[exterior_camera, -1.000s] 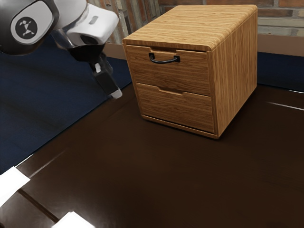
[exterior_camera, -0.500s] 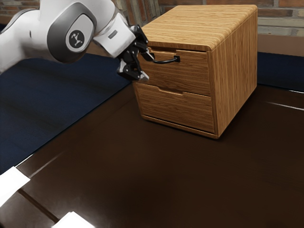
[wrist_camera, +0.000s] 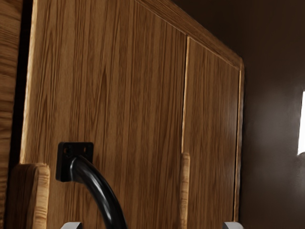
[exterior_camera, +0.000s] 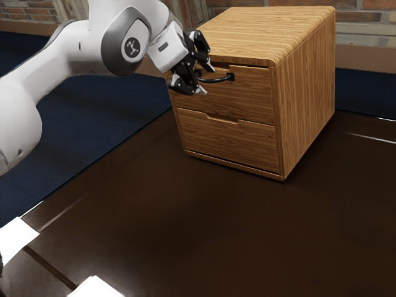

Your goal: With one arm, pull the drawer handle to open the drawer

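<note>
exterior and wrist views, at the grasp stage. my gripper [exterior_camera: 202, 74] stood at the front of the wooden cabinet [exterior_camera: 303, 93], at the end of the black drawer handle [exterior_camera: 218, 78] nearer the exterior view's left. the handle sat on the top drawer [exterior_camera: 238, 99], whose front looked flush with the cabinet face, so i judged the drawer not yet opened. the lower drawer [exterior_camera: 232, 139] lay beneath it, also flush, and the cabinet rested on the dark table [exterior_camera: 185, 235].

in the wrist view the handle [wrist_camera: 97, 188] curved out from its mount between my two pale fingertips [wrist_camera: 71, 224], close beside one and well apart from the other. the fingers were spread wide and pinched nothing, so the bar was only bracketed, not grasped.

judgement: the step in hand was the reach to the handle, with the pull not begun. the next move called for closing the fingers on the bar from both sides, then drawing the hand straight back from the cabinet face along the drawer's travel. a grip so near the bar's end could slip off or twist.
</note>
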Robot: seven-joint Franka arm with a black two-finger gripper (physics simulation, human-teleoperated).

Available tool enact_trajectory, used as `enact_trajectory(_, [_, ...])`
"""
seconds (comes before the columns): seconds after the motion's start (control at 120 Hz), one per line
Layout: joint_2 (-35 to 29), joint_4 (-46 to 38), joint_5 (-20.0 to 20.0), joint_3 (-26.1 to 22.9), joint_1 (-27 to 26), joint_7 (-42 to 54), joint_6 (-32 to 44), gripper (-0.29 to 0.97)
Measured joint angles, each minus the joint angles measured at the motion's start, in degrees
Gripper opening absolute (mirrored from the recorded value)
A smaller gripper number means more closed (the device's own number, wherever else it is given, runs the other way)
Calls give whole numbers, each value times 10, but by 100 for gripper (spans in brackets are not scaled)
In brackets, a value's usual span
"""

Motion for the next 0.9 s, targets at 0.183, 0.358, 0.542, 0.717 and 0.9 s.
enact_trajectory(0.183, [23,21,-3,10,1,14,-2,35])
enact_trajectory(0.358, [40,26,-12,14,0,21,-1,30])
enact_trajectory(0.542, [-7,-35,-14,16,0,27,1,3])
enact_trajectory(0.717, [-86,-137,-15,14,5,30,1,-6])
enact_trajectory(0.9, [-156,-213,-15,13,7,33,3,-10])
